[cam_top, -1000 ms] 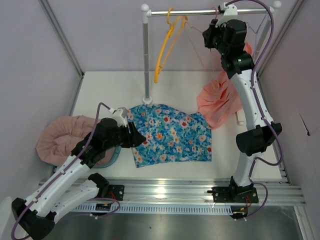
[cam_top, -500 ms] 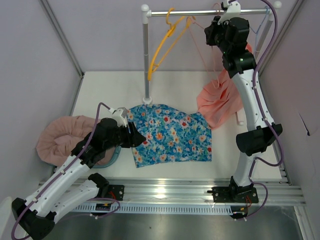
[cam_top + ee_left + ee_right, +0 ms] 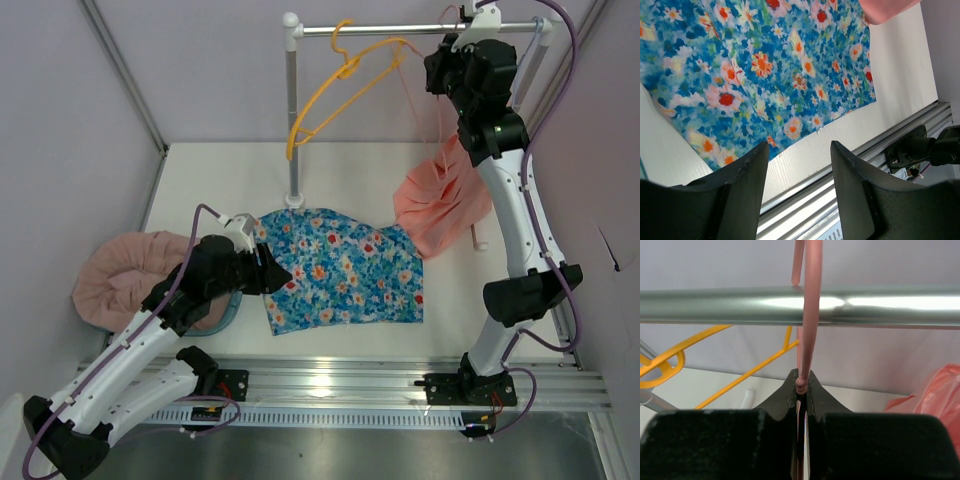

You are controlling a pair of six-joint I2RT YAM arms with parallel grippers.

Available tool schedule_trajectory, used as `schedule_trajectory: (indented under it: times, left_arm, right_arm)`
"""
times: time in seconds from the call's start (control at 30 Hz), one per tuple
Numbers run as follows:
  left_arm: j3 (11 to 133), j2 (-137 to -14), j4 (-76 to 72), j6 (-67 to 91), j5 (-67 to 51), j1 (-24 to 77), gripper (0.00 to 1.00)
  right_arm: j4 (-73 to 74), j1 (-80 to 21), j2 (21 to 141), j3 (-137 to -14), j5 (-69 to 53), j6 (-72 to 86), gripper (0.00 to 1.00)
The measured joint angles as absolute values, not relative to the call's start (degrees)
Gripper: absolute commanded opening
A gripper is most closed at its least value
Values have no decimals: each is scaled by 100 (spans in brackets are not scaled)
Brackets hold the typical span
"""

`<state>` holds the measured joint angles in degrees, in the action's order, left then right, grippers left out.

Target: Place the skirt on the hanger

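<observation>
**Right arm holds a pink hanger at the rail, with a coral skirt hanging apart from it**

Seen from above, a white table (image 3: 220, 180) has a metal rail (image 3: 715, 305) standing across its far edge. The right gripper (image 3: 801, 382) is raised to the rail, a little right of its middle. Its fingers are pinched together on the thin neck of a pink hanger (image 3: 812, 260), whose hook crosses the rail. Beside it hangs a yellow hanger (image 3: 347, 68), tilted sharply to one side.

The coral skirt (image 3: 440, 200) sits near the table's far right corner. It seems to hang apart from the pink hanger, with its lower folds bunched on the table, but the attachment is too fine to confirm.

The skirt looks light, soft and limp. It would probably sag, swing and slide off a sloping arm. The hanger's neck, or the gathered waistband, looks like the safest place to hold.

The left gripper (image 3: 799, 145) hovers with its fingers apart and holding nothing, over the near left corner of a floral cloth (image 3: 345, 275). The cloth is spread flat at the table's middle. A pink round cushion (image 3: 120, 275) lies at the left edge.
</observation>
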<state>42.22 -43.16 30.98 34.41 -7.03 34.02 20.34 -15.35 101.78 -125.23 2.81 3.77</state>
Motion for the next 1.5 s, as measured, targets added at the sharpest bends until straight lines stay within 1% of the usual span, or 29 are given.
schedule_trajectory:
  times: [0.2,0.7,1.0,1.2,1.37,1.5]
  left_arm:
    - [4259,-4388,3096,3441,-703,3402,58]
    - [4480,-4491,3081,3441,-644,3402,58]
    - [4480,-4584,3059,3444,-624,3402,58]
    - [4477,-4613,2998,3452,-637,3402,58]
    - [4421,-4624,2818,3518,-670,3402,58]
    - [4213,-4606,2738,3658,-650,3402,58]
  right_arm:
    - [2152,-1525,10178,-12667,370,360,0]
    - [2182,-1540,10106,-12121,556,287,0]
    - [2051,-1553,9061,-10471,558,370,0]
    - [1938,-1551,8176,-9708,486,576,0]
    - [1931,-1540,7583,-9306,163,915,0]
    - [2047,-1653,6978,-8425,-121,1260,0]
